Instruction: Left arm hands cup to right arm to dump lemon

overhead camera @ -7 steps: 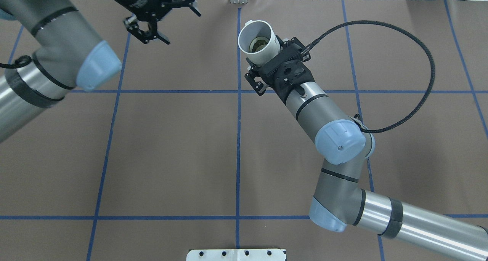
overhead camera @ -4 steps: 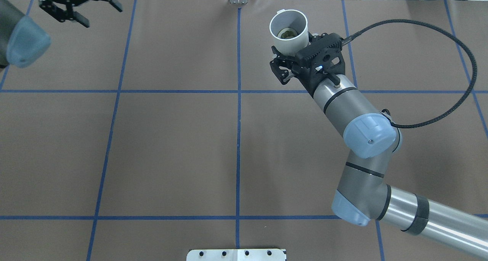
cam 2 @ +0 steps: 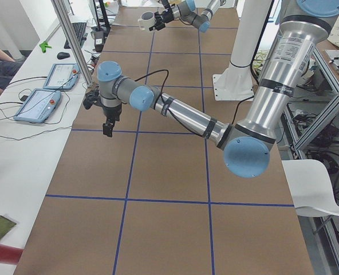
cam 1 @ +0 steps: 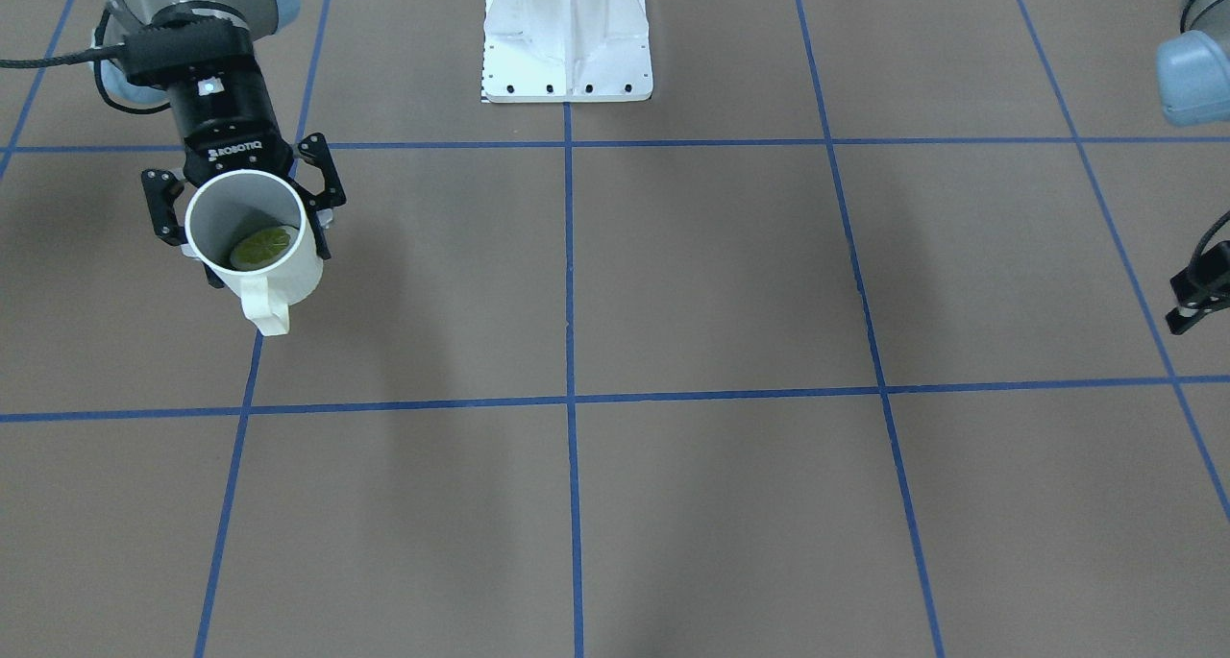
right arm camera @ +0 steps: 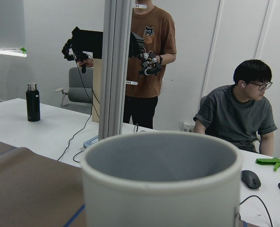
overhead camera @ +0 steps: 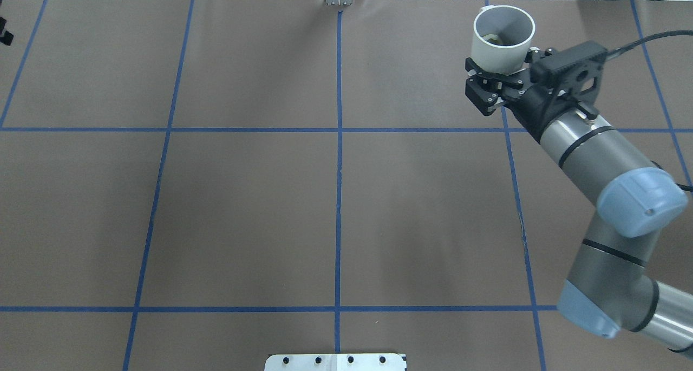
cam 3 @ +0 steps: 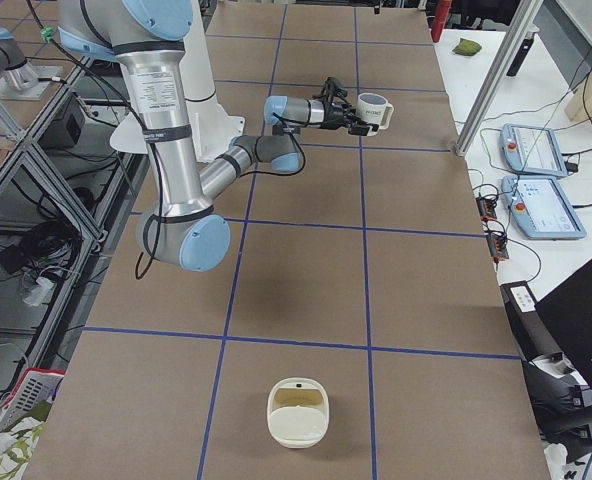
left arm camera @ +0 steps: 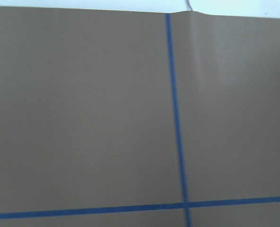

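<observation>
My right gripper (overhead camera: 497, 70), marked "ROBOTIQ" (cam 1: 242, 207), is shut on the white cup (overhead camera: 503, 38) and holds it above the table's far right part, mouth tilted up. The cup (cam 1: 255, 245) has its handle pointing away from the gripper. The yellow-green lemon (cam 1: 261, 246) lies inside the cup and also shows in the overhead view (overhead camera: 494, 37). The cup's rim fills the bottom of the right wrist view (right arm camera: 161, 175). My left gripper (cam 2: 107, 125) hangs over the table's left end, far from the cup. Only a sliver of it shows at the front view's edge (cam 1: 1196, 298); I cannot tell its state.
The white robot base (cam 1: 567, 38) stands at the middle of the robot's side. A white rounded container (cam 3: 298, 412) sits at the table's right end. A metal post (cam 3: 496, 80) and a desk with tablets (cam 2: 38, 103) border the far side, where people are.
My right arm has carried the cup with the lemon to the right and farther back. My left arm has withdrawn to the left, almost out of the overhead view.
</observation>
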`<action>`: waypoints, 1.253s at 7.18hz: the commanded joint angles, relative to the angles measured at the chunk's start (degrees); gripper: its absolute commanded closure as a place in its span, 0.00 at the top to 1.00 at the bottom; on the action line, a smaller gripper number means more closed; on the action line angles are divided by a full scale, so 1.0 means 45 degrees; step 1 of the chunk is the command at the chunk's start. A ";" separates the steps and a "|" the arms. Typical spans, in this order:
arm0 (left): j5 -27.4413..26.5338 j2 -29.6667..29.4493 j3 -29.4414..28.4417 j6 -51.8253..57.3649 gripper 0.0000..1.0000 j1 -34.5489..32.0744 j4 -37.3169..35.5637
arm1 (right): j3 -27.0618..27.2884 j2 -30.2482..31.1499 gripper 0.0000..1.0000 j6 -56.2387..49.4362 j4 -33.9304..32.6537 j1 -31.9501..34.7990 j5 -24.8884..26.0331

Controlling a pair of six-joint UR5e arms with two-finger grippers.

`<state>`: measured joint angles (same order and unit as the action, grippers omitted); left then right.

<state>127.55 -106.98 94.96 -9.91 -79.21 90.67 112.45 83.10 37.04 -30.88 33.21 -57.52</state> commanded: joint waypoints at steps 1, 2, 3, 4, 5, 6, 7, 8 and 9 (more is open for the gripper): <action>-0.0240 0.0996 -0.0223 0.2720 1.00 -0.1007 -0.0051 | 0.1160 0.1974 0.00 0.0866 0.0085 0.0353 -0.0186; -0.0220 0.1270 -0.0185 0.3117 1.00 -0.1302 -0.0032 | 0.1298 0.3007 0.00 0.1586 0.1149 0.0394 -0.0187; -0.0182 0.1311 -0.0126 0.3121 1.00 -0.1324 -0.0031 | 0.1203 0.4526 0.00 0.1729 0.3151 0.0394 -0.0264; -0.0181 0.1312 -0.0145 0.3121 1.00 -0.1324 -0.0031 | 0.1125 0.5624 0.00 0.2213 0.4428 0.0452 -0.0304; -0.0162 0.1312 -0.0145 0.3121 1.00 -0.1324 -0.0031 | 0.0660 0.6563 0.00 0.3843 0.6026 0.0472 -0.0323; -0.0084 0.1447 -0.0184 0.3140 1.00 -0.1344 -0.0051 | -0.0466 0.7094 0.00 0.4072 0.8131 0.0550 -0.0324; -0.0045 0.1777 -0.0165 0.3450 1.00 -0.1460 -0.0032 | -0.2024 0.7293 0.00 0.4132 1.0143 0.0705 -0.0304; 0.0594 0.1838 -0.0203 0.3511 1.00 -0.1674 -0.0089 | -0.3355 0.7585 0.00 0.4616 1.1614 0.0881 -0.0323; 0.1799 0.1936 -0.0378 0.3531 1.00 -0.1869 -0.0283 | -0.4896 0.7743 0.00 0.4988 1.3253 0.1056 -0.0382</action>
<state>130.45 -98.90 93.92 5.64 -86.55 90.15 99.05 116.64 57.23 19.03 36.97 -59.01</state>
